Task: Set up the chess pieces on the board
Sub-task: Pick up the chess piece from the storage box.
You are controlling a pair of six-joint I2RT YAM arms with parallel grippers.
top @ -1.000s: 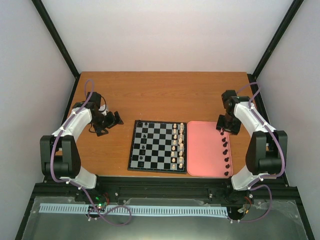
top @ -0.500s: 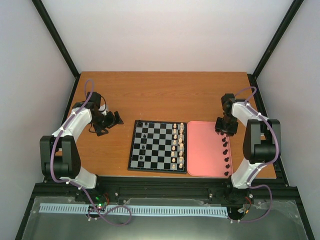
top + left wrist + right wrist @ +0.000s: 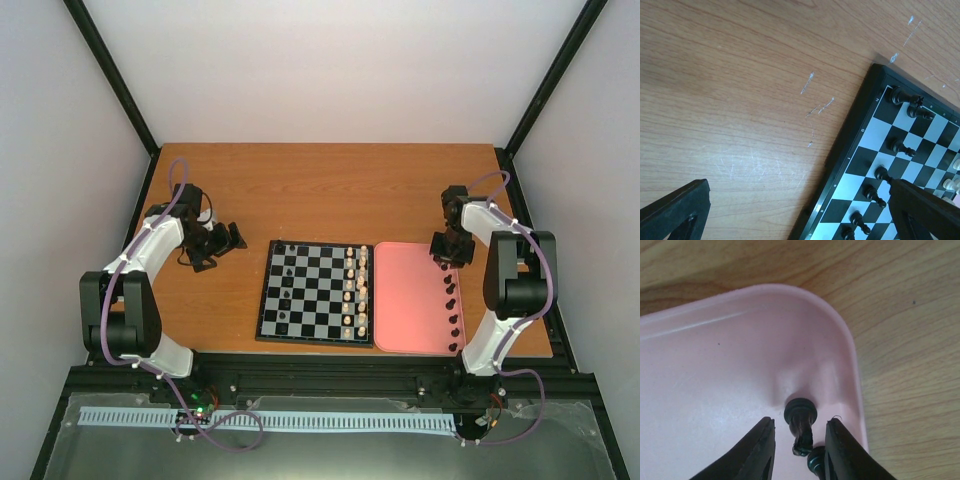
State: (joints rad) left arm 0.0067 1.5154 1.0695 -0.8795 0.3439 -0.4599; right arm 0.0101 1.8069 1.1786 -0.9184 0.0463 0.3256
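Note:
The board (image 3: 262, 300) lies mid-table with black chess pieces (image 3: 288, 285) on its left columns and cream pieces (image 3: 354, 290) on its right columns. More black pieces (image 3: 452, 305) stand in a line along the right side of the pink tray (image 3: 410, 300). My right gripper (image 3: 446, 256) is down in the tray's far right corner. Its jaws straddle one black piece (image 3: 801, 420), open, with a small gap on each side. A second black piece (image 3: 816, 463) sits against the right finger (image 3: 842, 452). My left gripper (image 3: 215, 250) hangs wide open over bare wood left of the board (image 3: 850, 140).
The tray's raised rim (image 3: 855, 370) curves close round the straddled piece on the right and far sides. Orange wood table (image 3: 330, 190) stretches behind the board. Black frame posts and white walls border the table.
My right arm has swung in and its gripper has come down over the tray's far corner. Its jaws have narrowed around a black piece. The left arm has not moved.

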